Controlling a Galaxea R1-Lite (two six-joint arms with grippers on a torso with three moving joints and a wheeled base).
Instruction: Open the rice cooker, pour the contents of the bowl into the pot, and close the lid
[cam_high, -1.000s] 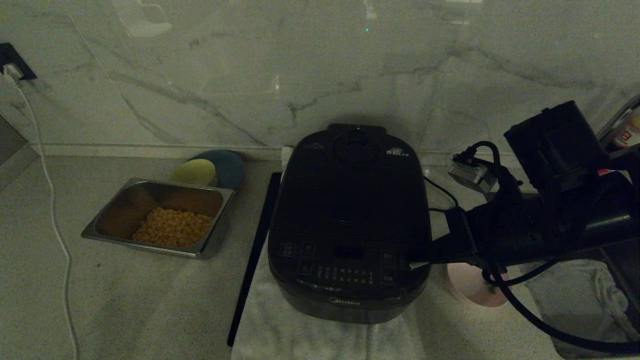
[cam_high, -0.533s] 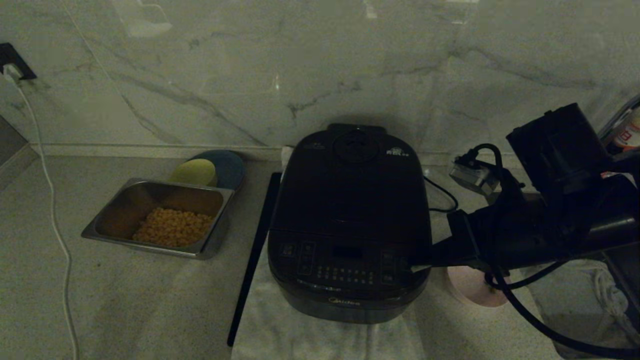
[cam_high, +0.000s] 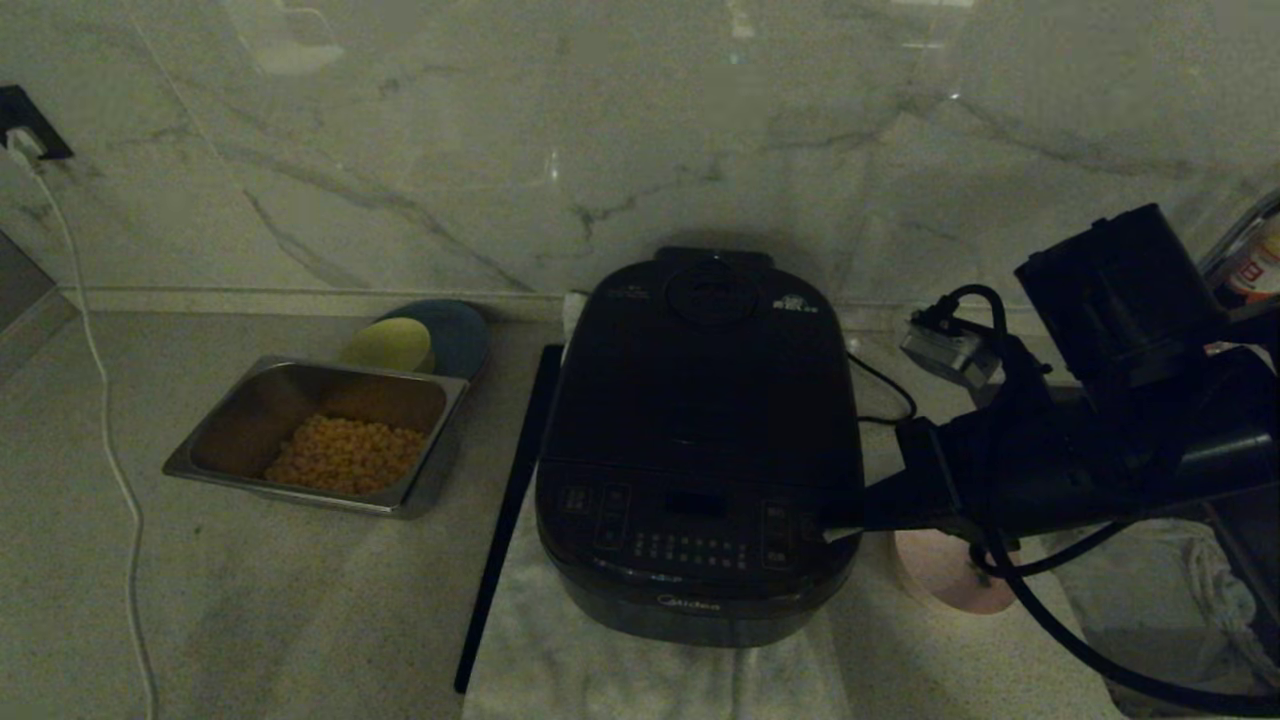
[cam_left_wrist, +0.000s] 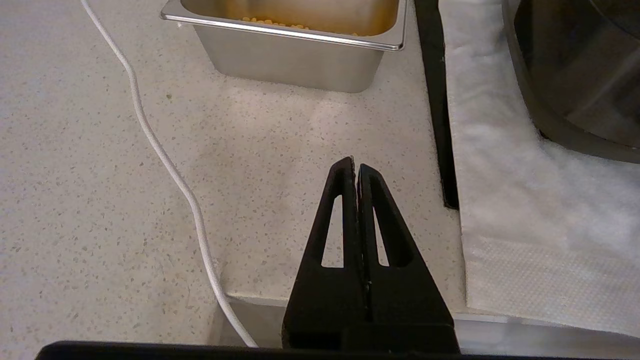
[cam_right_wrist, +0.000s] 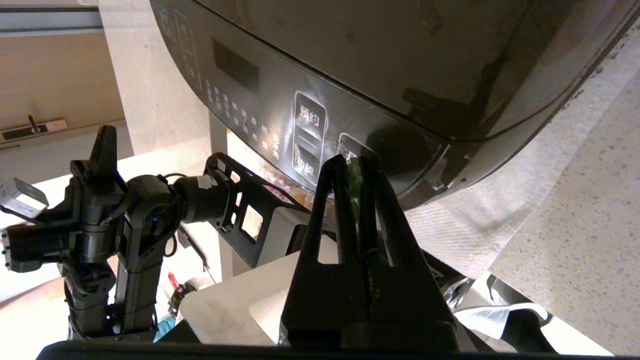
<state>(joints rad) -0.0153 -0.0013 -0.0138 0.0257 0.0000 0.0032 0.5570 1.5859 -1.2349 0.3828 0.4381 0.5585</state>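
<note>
The black rice cooker (cam_high: 700, 450) stands on a white cloth, its lid (cam_high: 710, 370) down, so the pot is hidden. My right gripper (cam_high: 828, 528) is shut, tips against the cooker's front right corner beside the button panel (cam_right_wrist: 307, 135). In the right wrist view the right gripper (cam_right_wrist: 354, 162) has green scraps stuck between its tips. The pale pink bowl (cam_high: 945, 575) sits right of the cooker, half hidden under my right arm; its contents do not show. My left gripper (cam_left_wrist: 354, 162) is shut and empty, hovering over the counter's front edge, left of the cooker (cam_left_wrist: 590, 65).
A steel tray (cam_high: 225, 440) with yellow kernels stands left of the cooker, a yellow-green bowl (cam_high: 390, 343) on a dark plate behind it. A white cable (cam_high: 115, 470) runs down the left side. A black strip (cam_high: 510, 500) lies along the white cloth (cam_high: 620, 670).
Almost nothing: my right arm has shifted very slightly, with its tips still at the cooker's front right corner. The lid stays down.
</note>
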